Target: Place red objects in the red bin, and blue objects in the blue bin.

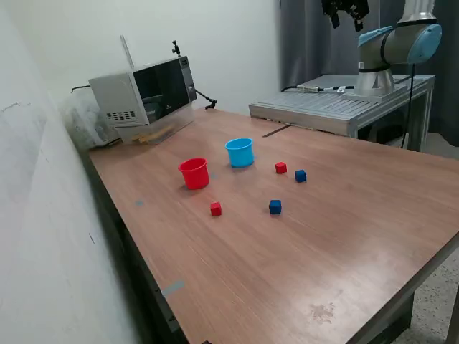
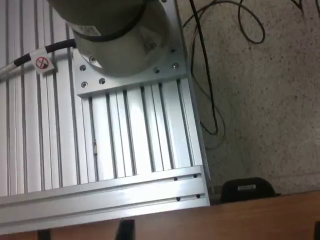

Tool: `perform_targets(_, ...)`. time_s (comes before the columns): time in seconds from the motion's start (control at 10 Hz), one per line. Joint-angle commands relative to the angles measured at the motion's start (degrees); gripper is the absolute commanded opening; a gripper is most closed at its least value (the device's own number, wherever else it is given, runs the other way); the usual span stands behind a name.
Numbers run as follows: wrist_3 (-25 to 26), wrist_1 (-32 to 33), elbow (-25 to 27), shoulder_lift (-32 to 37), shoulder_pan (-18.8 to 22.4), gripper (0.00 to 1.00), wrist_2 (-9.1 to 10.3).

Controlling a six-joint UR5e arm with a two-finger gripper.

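Sorting has not begun: all 4 cubes lie on the wooden table [image 1: 358, 236] and both cups look empty. The gripper [image 1: 346, 16] hangs high above the aluminium mount [image 1: 315, 107], well apart from everything; its fingers seem spread and hold nothing. Next it must travel down to a cube, likely a red cube [image 1: 280, 168] just beside a dark blue cube [image 1: 300, 175]. Another red cube [image 1: 216, 208] and blue cube [image 1: 275, 207] sit nearer the camera. The red cup [image 1: 194, 173] and light blue cup [image 1: 240, 152] stand upright, near each other.
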State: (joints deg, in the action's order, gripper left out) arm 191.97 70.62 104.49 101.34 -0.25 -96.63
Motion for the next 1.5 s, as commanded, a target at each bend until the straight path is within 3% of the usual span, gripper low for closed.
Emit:
perform_targets(0.0,-0.10,9.56,-1.03,-1.75,-0.27,1.00,0.04)
perform_targets(0.3,-0.01,21.01,-4.46,-11.14,-0.28,1.00,0.56)
perform_targets(0.6,-0.10,35.69,-5.17,-15.72,-0.36,1.00,5.56)
perform_targets(0.9,-0.27,48.09,-4.30,-24.32,-2.29,1.00,6.45)
perform_targets(1.4,-7.56,54.88,-4.12,-35.31,-5.10,1.00,7.86)
